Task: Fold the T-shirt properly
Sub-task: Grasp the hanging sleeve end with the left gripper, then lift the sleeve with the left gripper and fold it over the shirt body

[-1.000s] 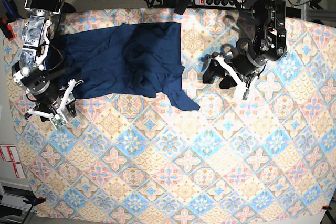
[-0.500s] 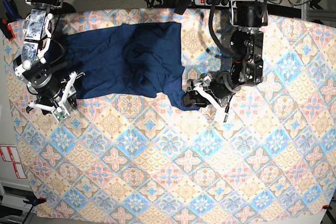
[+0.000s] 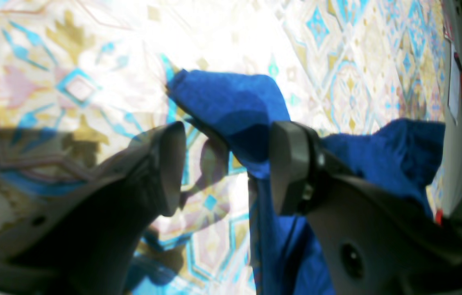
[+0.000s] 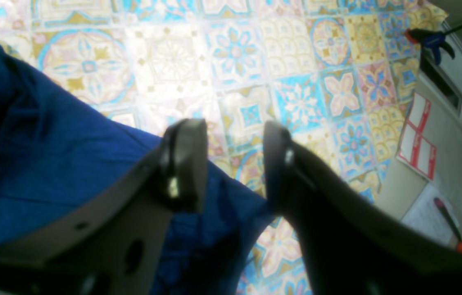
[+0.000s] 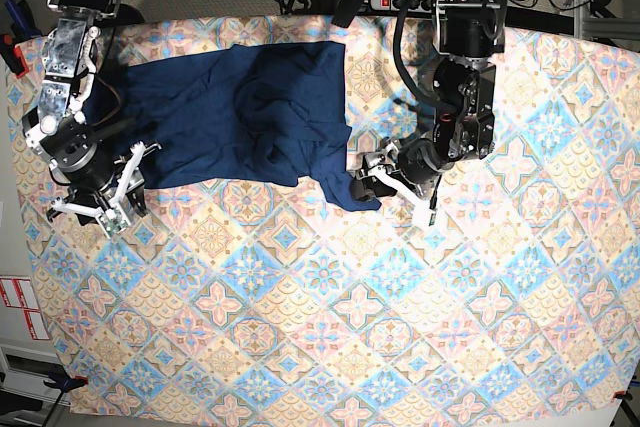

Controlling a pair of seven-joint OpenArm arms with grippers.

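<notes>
t-shirt (image 5: 240, 112): we see it spread near the far left corner of the tablecloth (image 5: 330, 327); one sleeve end trails toward the centre
left gripper (image 3: 225, 164): jaws apart, straddling the sleeve end; we see one finger (image 3: 290, 164) against the cloth, nothing pinched
right gripper (image 4: 233, 162): jaws apart, poised over the shirt's near edge by the left edge of the tabletop; nothing held

Honestly nothing here can be read. The white paper sheets with red-outlined boxes (image 5: 22, 307) taped beside the bench look like labels, but in both the base view and the right wrist view (image 4: 417, 137) any print on them is too blurry and small to make out
</notes>
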